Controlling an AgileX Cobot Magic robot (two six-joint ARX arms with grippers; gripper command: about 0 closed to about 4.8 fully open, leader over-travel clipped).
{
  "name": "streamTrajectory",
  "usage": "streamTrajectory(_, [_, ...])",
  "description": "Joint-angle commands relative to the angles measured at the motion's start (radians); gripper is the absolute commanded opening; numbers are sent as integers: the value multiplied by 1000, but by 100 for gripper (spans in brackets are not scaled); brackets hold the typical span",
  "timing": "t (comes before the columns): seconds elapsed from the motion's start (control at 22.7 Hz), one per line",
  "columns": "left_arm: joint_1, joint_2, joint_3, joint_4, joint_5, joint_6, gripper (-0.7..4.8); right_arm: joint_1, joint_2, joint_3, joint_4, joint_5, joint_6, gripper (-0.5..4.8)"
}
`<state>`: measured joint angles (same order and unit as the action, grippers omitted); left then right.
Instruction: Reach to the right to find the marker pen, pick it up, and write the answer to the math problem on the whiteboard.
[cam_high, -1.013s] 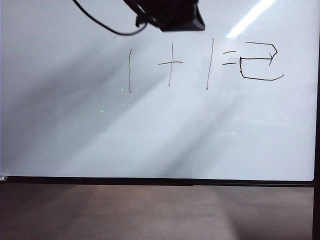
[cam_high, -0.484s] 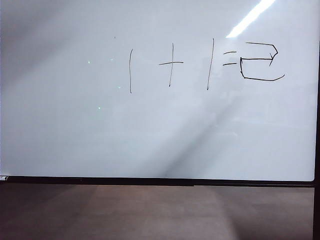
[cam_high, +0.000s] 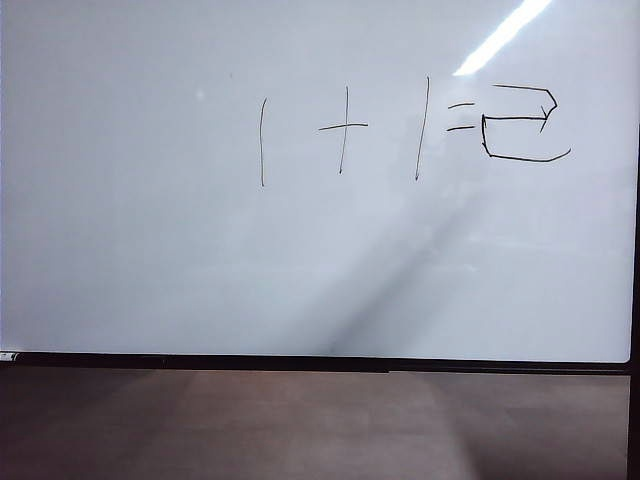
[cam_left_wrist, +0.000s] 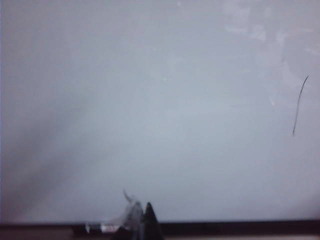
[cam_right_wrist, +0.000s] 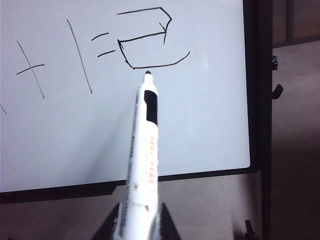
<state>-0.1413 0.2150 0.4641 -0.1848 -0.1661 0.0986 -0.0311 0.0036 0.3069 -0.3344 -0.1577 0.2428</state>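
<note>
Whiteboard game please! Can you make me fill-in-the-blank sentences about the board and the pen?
1. The sum on the whiteboard reads one ____ one equals.
2. The answer written after it is the number ____.
3. The right gripper holds the marker pen with its tip ____ the board.
4. The left gripper holds ____.

Missing words: plus; two; off; nothing

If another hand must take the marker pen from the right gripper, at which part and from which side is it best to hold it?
Grip the marker pen on its bare white barrel, between the dark tip and the right gripper shut on its rear end. Come from the side, across the barrel: it is slim and straight and points at the whiteboard.
</note>
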Motion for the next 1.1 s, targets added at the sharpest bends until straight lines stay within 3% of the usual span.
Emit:
streamTrajectory(0.04, [61,-101,-161,85,113,-55,-4,2,-1,4,16,3,0,-5])
streamTrajectory(0.13, [100,-171,-254,91,209,-55,-4,2,-1,4,16,2,-1,-5])
streamTrajectory(0.22, [129,-210,-339,129,240,-64,-4,2,-1,4,16,0,0,-5])
streamTrajectory(0.31, [137,-211,-388,135,237,-101,-4,2,-1,4,16,2,-1,-5])
streamTrajectory(0.7, [136,-211,-451,142,138,-103,-4,2,-1,4,16,0,-1,-5])
streamTrajectory(1.1, [136,-211,-455,139,144,-95,-4,2,-1,4,16,0,-1,-5])
